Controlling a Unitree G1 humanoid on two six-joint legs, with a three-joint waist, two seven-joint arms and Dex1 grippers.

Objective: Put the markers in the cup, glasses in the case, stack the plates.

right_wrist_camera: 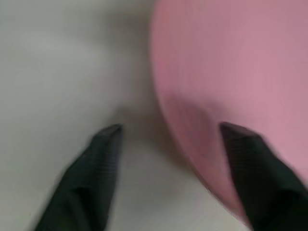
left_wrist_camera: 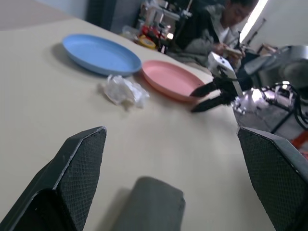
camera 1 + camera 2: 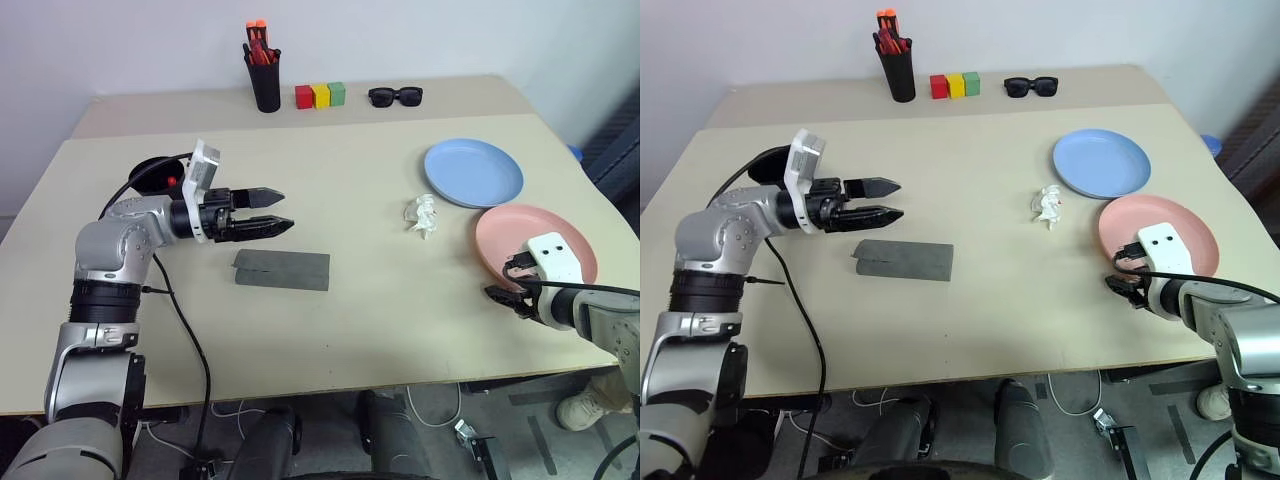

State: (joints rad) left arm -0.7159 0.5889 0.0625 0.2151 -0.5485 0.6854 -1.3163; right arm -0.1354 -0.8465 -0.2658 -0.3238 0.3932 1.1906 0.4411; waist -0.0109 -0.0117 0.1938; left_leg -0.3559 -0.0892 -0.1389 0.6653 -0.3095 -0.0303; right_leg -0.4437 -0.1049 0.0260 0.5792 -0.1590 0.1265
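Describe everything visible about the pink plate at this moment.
The pink plate is round, shallow and salmon-coloured, plastic by its look, with a low raised rim. It lies flat near the table's right edge, just nearer the robot than the blue plate and apart from it, not yet stacked. The right gripper straddles its near-left rim with fingers apart, one over the plate, one over the table; contact is unclear.

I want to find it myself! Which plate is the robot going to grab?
Look at the right side of the big tan table, where two round plates lie side by side. The nearer one is the pink plate, with the right gripper at its rim. The other, the blue plate, lies farther back.
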